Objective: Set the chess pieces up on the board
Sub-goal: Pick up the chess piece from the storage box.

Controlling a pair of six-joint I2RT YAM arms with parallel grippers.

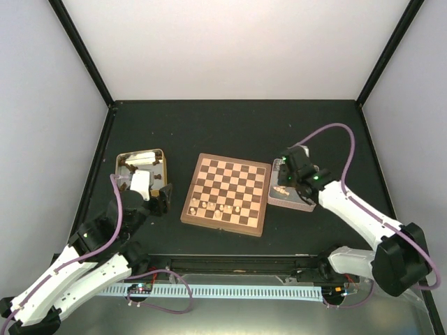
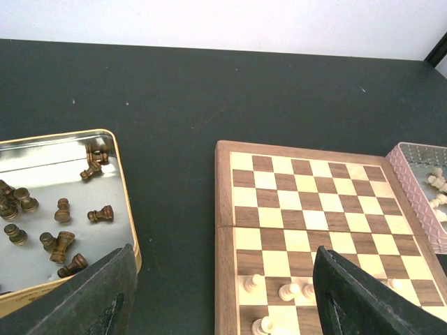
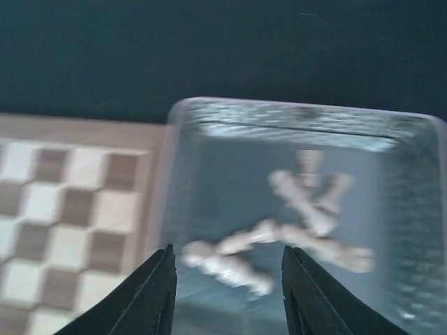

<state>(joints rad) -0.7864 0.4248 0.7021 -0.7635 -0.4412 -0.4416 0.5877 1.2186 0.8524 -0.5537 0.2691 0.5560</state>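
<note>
The board [image 1: 227,193] lies mid-table, with several pale chess pieces [image 1: 216,208] standing on its near rows; the left wrist view shows these pale pieces [image 2: 290,291] too. My left gripper [image 1: 160,199] hangs open between the gold tin and the board's left border [image 2: 223,209], holding nothing. Dark pieces [image 2: 63,237] lie loose in that gold tin [image 2: 122,181]. My right gripper [image 1: 285,180] is open above the pink tin [image 3: 300,105]. Several pale pieces [image 3: 307,209] lie on the tin's floor under its fingers [image 3: 164,279], and none is gripped.
The gold tin [image 1: 140,151] sits left of the board and the pink tin [image 1: 279,197] right of it, touching the board's edge. A black mat covers the table. White walls close it in at the back and both sides.
</note>
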